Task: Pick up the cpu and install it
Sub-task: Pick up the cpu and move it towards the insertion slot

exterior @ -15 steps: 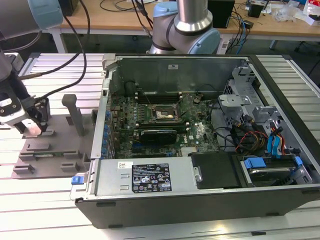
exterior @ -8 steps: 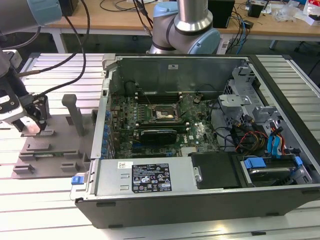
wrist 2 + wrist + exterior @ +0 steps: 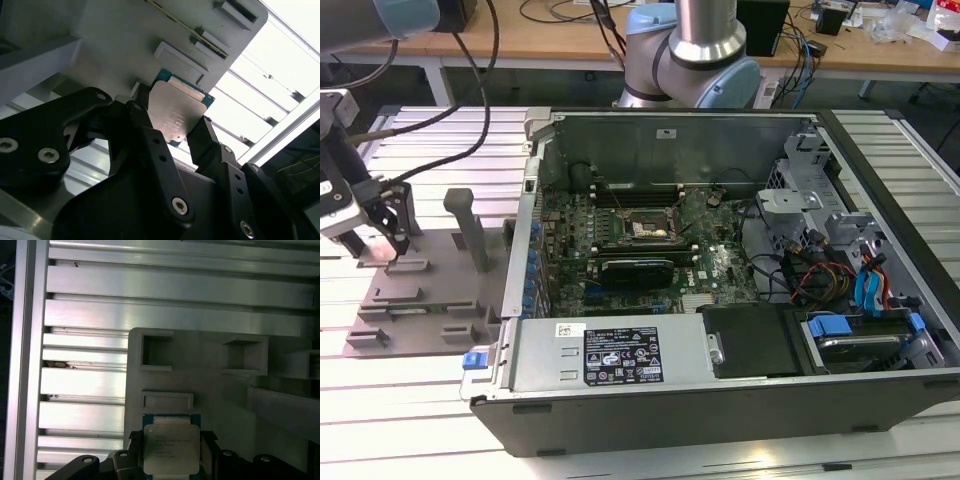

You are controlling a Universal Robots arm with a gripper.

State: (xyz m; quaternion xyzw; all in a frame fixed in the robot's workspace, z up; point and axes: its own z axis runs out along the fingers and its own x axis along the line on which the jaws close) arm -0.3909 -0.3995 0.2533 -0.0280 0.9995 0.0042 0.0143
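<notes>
The cpu (image 3: 177, 112) was pinched between the gripper's (image 3: 172, 125) two black fingers (image 3: 150, 140), one pressed on each opposite edge. Its silver top faced the camera in both wrist views (a thin green edge peeked out around the metal lid). It hung right over the grey holder plate (image 3: 215, 385). It wasn't resting on the plate but a few centimetres above it. Just beside the cpu there was a small raised rectangular pocket (image 3: 167, 401) on the plate, with a square pocket (image 3: 156, 351) further out.

In the exterior view the gripper was at about 9 o'clock from the open computer case (image 3: 720, 380), well apart from it. A grey upright post (image 3: 470, 225) stood on the plate at roughly 3 o'clock from the gripper. The plate lay on the slatted metal table (image 3: 440, 130), just beside the case wall. Inside the case, the black-framed socket (image 3: 645, 228) sat near the middle of the motherboard (image 3: 620, 265), far off from the cpu. The arm's base (image 3: 690, 50) stood at 12 o'clock of the case.
</notes>
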